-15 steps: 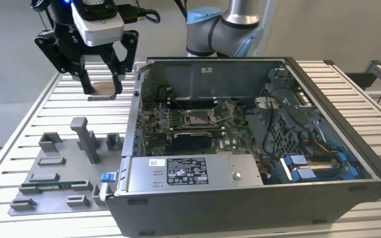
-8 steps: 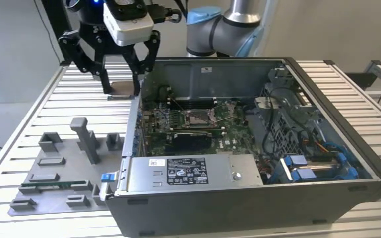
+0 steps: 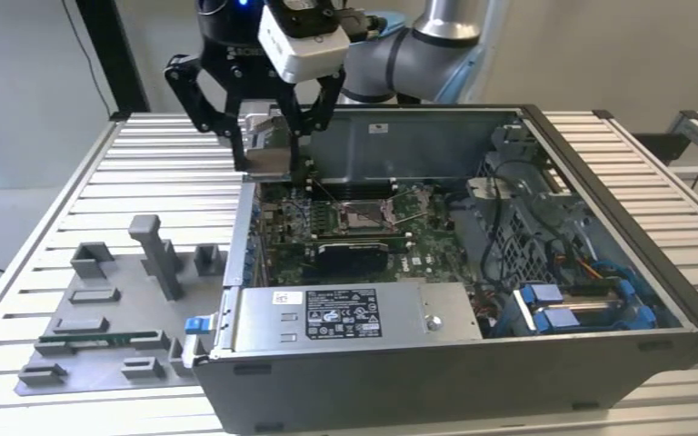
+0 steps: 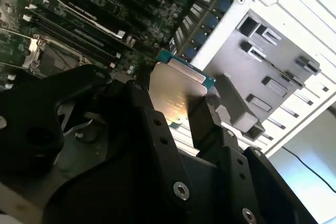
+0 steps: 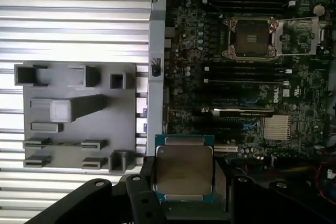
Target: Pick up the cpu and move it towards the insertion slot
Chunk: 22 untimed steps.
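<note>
The cpu (image 3: 272, 162) is a flat square chip with a silver top, held off the surfaces with my gripper (image 3: 269, 147) shut on it by two opposite edges. In the exterior view it hangs above the open computer case's wall on that view's left, near the back corner. Both wrist views show the cpu (image 5: 184, 162) (image 4: 176, 85) between the black fingers (image 5: 145, 174) of the gripper (image 5: 184, 178) (image 4: 173, 104). The insertion slot (image 3: 362, 215) (image 5: 251, 38), a silver-framed socket with a brownish centre and its lever raised, lies on the motherboard, apart from the chip.
The open computer case (image 3: 616, 209) lies on a slatted metal table (image 3: 143, 182). A power supply (image 3: 337, 313) sits at the case's front, with cables and blue-tabbed bays (image 3: 567, 304) on the exterior view's right. A grey fixture plate (image 3: 106, 309) with a green memory stick (image 3: 101, 340) lies beside the case.
</note>
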{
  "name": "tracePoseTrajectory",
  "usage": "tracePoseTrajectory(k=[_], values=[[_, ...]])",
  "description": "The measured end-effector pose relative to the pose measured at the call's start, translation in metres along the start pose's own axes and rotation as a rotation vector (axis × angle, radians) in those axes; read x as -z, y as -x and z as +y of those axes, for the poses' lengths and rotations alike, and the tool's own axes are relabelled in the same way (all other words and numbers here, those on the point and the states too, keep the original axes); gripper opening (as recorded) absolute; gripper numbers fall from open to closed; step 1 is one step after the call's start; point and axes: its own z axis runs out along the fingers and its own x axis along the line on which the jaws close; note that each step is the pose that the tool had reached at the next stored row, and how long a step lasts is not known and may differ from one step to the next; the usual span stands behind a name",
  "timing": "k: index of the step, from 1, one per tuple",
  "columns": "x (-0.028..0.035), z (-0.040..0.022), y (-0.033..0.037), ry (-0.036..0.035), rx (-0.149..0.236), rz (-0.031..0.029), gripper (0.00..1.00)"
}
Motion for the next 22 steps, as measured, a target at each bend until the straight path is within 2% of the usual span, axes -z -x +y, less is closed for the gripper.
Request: tracePoseTrajectory(k=[13,22], values=[[0.0001,-0.0004,0.0546,0.0000,0.000,-0.0001,0.00],[-0.0002,-0.0007,0.0957,0.0000,0.000,-0.0001,0.00]])
